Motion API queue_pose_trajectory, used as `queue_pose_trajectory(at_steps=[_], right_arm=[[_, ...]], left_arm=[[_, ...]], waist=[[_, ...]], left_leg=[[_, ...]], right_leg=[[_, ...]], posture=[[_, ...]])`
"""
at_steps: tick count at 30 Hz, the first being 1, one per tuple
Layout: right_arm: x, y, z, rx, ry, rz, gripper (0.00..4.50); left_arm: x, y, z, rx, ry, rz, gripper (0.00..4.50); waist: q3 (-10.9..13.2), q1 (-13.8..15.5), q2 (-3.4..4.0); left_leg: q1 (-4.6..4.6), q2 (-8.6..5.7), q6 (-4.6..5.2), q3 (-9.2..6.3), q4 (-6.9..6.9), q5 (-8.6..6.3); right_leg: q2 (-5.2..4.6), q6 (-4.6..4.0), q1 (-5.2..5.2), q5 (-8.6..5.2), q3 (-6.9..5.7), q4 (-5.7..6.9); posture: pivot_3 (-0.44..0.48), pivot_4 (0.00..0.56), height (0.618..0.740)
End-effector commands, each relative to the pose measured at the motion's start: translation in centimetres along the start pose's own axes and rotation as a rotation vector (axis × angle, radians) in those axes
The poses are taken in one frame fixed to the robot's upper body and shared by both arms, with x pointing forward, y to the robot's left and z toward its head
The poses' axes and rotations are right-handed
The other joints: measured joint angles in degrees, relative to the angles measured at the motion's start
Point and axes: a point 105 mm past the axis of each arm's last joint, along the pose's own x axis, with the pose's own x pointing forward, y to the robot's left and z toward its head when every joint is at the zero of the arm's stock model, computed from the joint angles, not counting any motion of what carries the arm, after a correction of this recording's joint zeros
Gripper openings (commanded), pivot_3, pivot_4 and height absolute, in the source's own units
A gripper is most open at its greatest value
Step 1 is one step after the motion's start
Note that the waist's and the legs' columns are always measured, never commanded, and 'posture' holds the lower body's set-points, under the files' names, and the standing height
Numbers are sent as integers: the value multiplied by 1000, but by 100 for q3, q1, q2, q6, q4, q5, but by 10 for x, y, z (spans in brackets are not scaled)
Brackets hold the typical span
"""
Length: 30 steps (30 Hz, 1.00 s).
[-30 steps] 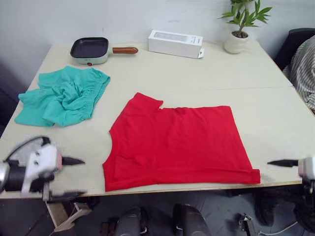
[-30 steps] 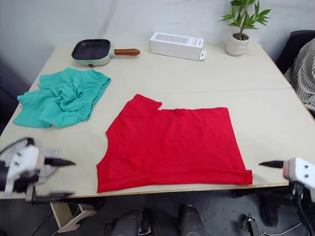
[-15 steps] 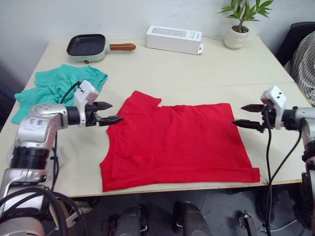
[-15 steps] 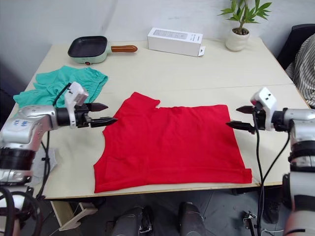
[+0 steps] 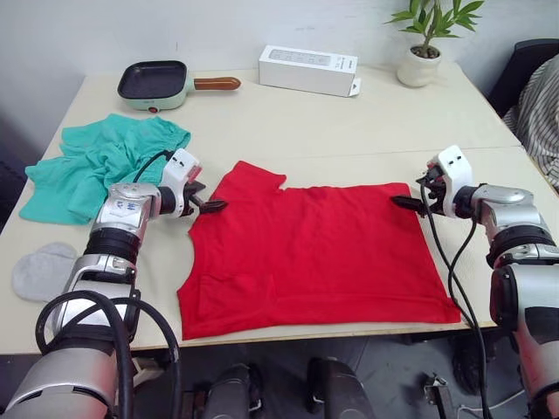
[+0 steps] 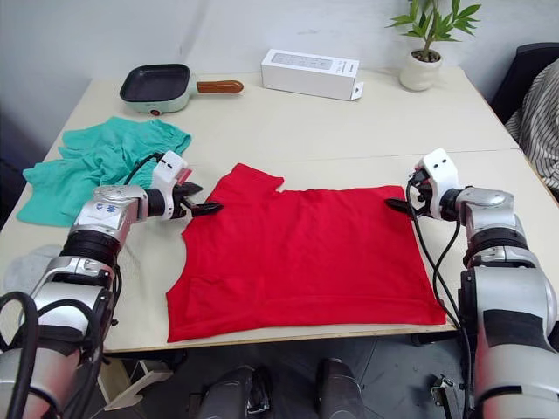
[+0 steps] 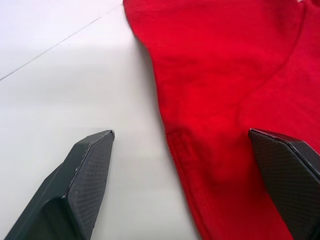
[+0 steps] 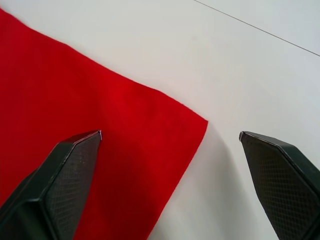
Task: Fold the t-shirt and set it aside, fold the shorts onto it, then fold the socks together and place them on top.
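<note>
The red t-shirt (image 5: 310, 253) lies flat in the middle of the table, part folded, its sleeve corner at the far left. My left gripper (image 5: 205, 197) is open at the shirt's left edge near that sleeve; in the left wrist view the fingers (image 7: 90, 165) straddle the hem. My right gripper (image 5: 410, 194) is open over the shirt's far right corner (image 8: 197, 122), with one finger above cloth and the other above bare table. The teal shorts (image 5: 100, 166) lie crumpled at the far left. Grey socks (image 5: 39, 271) rest by the left front edge.
A small pan (image 5: 155, 85) with a wooden handle, a white box (image 5: 307, 70) and a potted plant (image 5: 421, 52) line the table's far edge. Striped cloth on a dark chair (image 5: 541, 113) sits beyond the right edge.
Both arms have come up from the table's front edge and closed in on the shirt's far left and far right corners. The shirt itself has not moved.
</note>
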Motion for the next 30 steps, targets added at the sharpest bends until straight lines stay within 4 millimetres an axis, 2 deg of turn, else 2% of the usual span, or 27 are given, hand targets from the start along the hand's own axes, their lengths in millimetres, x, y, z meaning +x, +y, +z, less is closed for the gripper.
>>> queue_pose_trajectory(at_steps=[1, 6, 8, 11, 19, 20, 27, 30], right_arm=[[0, -6, 6, 29, -27, -56, 4490], [8, 3, 4, 95, -64, -29, 4490], [10, 5, 6, 102, -74, -27, 4115], [10, 5, 2, 101, -62, -38, 3165], [7, -1, -4, 63, -19, -73, 195], [6, -1, -5, 54, -14, -73, 36], [4, -1, -6, 22, -32, -59, 36], [4, 1, -7, 18, -49, -43, 0]], left_arm=[[1, 5, 0, -11, -11, 29, 4500], [7, 3, 1, -44, -28, 26, 4500], [8, 2, -1, -35, -21, 28, 4500], [10, 2, -3, -26, -6, 23, 4500], [16, -3, -3, 5, 24, 18, 4500], [17, -4, -3, 10, 27, 12, 4500], [24, -8, 1, 11, 4, 21, 4500], [26, -9, 5, -14, -25, 29, 3888]], waist=[[0, -9, 0], [0, -3, 0], [0, -7, 0], [0, 3, 0], [-1, 8, 0], [-1, 12, 0], [-1, 31, -1], [-1, 28, -1]], left_leg=[[0, 0, 0, 0, 3, 0], [0, 1, 1, -2, 17, 0], [0, 1, 2, -2, 18, 0], [1, 1, 1, -3, 22, 0], [1, 0, 2, -5, 28, 0], [1, 0, 2, -5, 29, 0], [1, -2, 3, -8, 31, -1], [1, -3, 4, -8, 31, -1]], right_leg=[[-1, 0, 0, 0, 1, 2], [-2, 0, 2, 0, 1, 15], [-2, 0, 2, 0, 2, 18], [-2, 0, 2, 0, 1, 27], [-5, 0, 2, 0, 2, 34], [-5, 0, 2, 0, 1, 35], [-7, 0, 5, 0, -1, 35], [-7, 0, 6, 0, -1, 35]], posture=[[0, 150, 740], [0, 150, 740], [0, 150, 740], [0, 150, 740], [0, 150, 740], [0, 150, 740], [0, 150, 740], [0, 150, 740]])
